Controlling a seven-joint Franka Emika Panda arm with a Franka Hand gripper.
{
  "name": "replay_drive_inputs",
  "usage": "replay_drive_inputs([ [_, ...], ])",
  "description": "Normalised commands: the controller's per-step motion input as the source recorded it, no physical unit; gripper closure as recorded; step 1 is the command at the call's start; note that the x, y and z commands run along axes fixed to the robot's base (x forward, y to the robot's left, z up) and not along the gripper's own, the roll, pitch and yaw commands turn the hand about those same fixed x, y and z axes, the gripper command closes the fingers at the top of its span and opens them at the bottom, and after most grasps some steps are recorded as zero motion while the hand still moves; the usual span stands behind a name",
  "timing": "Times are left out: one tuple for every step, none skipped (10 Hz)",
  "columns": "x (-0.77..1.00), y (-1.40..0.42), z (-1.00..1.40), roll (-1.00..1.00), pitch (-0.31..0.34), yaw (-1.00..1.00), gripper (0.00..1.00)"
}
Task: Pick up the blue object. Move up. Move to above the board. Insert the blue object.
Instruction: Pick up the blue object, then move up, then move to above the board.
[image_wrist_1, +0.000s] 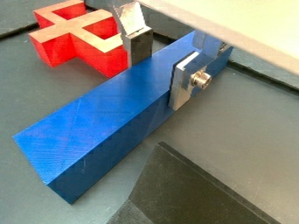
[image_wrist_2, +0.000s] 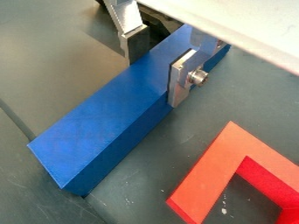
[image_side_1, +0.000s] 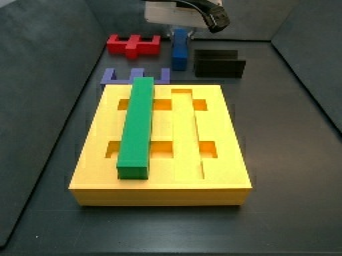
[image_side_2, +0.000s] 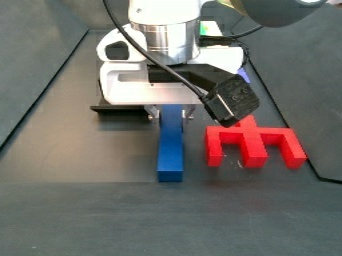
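Observation:
The blue object, a long plain blue bar (image_wrist_1: 93, 122), lies flat on the dark floor; it shows in both wrist views (image_wrist_2: 100, 127) and both side views (image_side_1: 179, 47) (image_side_2: 171, 152). My gripper (image_wrist_1: 160, 77) straddles the middle of it, also in the other wrist view (image_wrist_2: 156, 74). One silver finger (image_wrist_1: 184, 80) rests against the bar's side. The other finger (image_wrist_1: 135, 39) rests against the opposite side, so the jaws are closed on the bar. The yellow-orange board (image_side_1: 214, 160) lies nearer the camera in a side view, apart from the gripper (image_side_1: 181, 30), with a green bar (image_side_1: 138, 125) in one groove.
A red pronged piece (image_wrist_1: 76, 39) (image_side_2: 254, 148) lies close beside the blue bar. A small purple-blue pronged piece (image_side_1: 134, 76) sits by the board's far edge. The dark fixture (image_side_1: 221, 62) stands to the right of the blue bar.

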Motion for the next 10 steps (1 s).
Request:
replay_drive_inputs([
  [0.0, 0.0, 0.0, 0.0, 0.0, 0.0, 1.0],
  [0.0, 0.0, 0.83, 0.0, 0.0, 0.0, 1.0],
  [0.01, 0.0, 0.82, 0.0, 0.002, -0.02, 1.0],
  [-0.03, 0.0, 0.49, 0.03, 0.011, -0.02, 1.0],
  [-0.01, 0.0, 0.28, 0.05, 0.001, -0.02, 1.0],
  [0.0, 0.0, 1.4, 0.0, 0.0, 0.0, 1.0],
  [-0.01, 0.0, 1.4, -0.01, 0.019, 0.0, 1.0],
  [-0.03, -0.01, 1.4, 0.02, 0.03, 0.01, 1.0],
  [-0.01, -0.01, 1.4, 0.04, 0.024, 0.01, 1.0],
  [0.0, -0.01, 1.4, 0.03, 0.046, 0.01, 1.0],
])
